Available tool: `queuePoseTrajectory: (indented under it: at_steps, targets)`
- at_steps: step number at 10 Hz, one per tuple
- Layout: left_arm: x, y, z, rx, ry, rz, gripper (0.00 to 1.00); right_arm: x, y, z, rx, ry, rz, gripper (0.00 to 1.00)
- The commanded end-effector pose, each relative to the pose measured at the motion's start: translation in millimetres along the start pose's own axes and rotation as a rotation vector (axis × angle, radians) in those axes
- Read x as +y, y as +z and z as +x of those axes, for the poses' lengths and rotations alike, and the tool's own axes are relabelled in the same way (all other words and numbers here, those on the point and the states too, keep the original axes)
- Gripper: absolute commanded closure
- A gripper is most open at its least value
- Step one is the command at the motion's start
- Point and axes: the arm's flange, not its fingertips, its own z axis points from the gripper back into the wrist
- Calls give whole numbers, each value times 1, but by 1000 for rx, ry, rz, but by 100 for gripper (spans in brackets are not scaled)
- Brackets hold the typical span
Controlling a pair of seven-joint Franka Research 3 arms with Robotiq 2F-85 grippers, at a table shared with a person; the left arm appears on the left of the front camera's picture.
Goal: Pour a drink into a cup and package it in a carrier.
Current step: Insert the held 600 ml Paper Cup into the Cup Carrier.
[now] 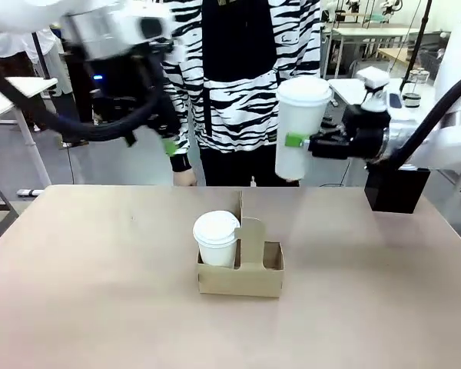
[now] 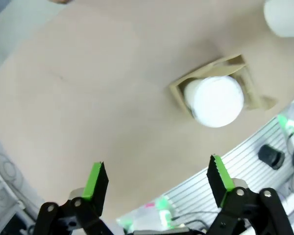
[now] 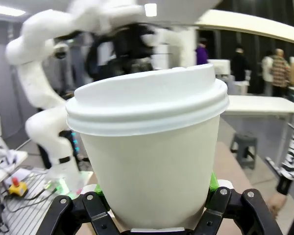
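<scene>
At the far left the left gripper (image 1: 167, 142) hangs high over the table (image 1: 92, 300), blurred in the front view; in its own wrist view its green-padded fingers (image 2: 95, 178) stand wide apart with nothing between them, above bare tabletop; just right of it, at the far edge, stands a person (image 1: 238, 92) in a black-and-white striped top, one hand (image 1: 186, 177) low by the table's far rim; in the middle of the table sits the carrier (image 1: 242, 280), brown cardboard, its upright handle (image 1: 251, 238) rising between the two slots; a shorter lidded cup (image 1: 216, 237) stands in the left slot, and the right slot (image 1: 271, 257) shows its brown inner wall; from the left wrist view the same carrier (image 2: 179, 90) lies near the table's edge with that white lid seen from above; farther right, the cup (image 1: 293, 115) is in the air, upright, above the carrier and to its far right, well clear of the table; the right gripper (image 1: 296, 141) reaches in from the right and clamps it around the body, a white lid (image 1: 303, 88) on top; what is inside cannot be told; the right wrist view has the cup (image 3: 152, 161) seated between the green pads; a black block (image 1: 396, 191) sits under the right arm by the table's far right edge.
</scene>
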Motion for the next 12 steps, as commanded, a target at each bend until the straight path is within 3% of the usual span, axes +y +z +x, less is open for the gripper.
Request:
queuePoseTrajectory:
  at_steps: [1,3,4,5,7,11,12]
  targets:
    - [45,-24,-26,-47,-112,-38,0,-1,-11,-17,-3,44,126,20]
    - [73,-47,-36,-119,-244,10,0,-4,-19,-39,10,65,186,20]
    - [70,-63,-24,-37,-53,115,0,-8,-12,-34,65,13,132,20]
    - [78,-35,-31,-57,-176,8,0,9,-21,-39,14,25,152,20]
    - [78,-35,-31,-57,-176,8,0,9,-21,-39,14,25,152,20]
    - [115,-80,-57,-145,-227,-13,0,-5,-32,-71,5,-32,194,20]
    - [128,-90,-67,-193,-327,-26,0,-11,-37,-81,0,-45,224,20]
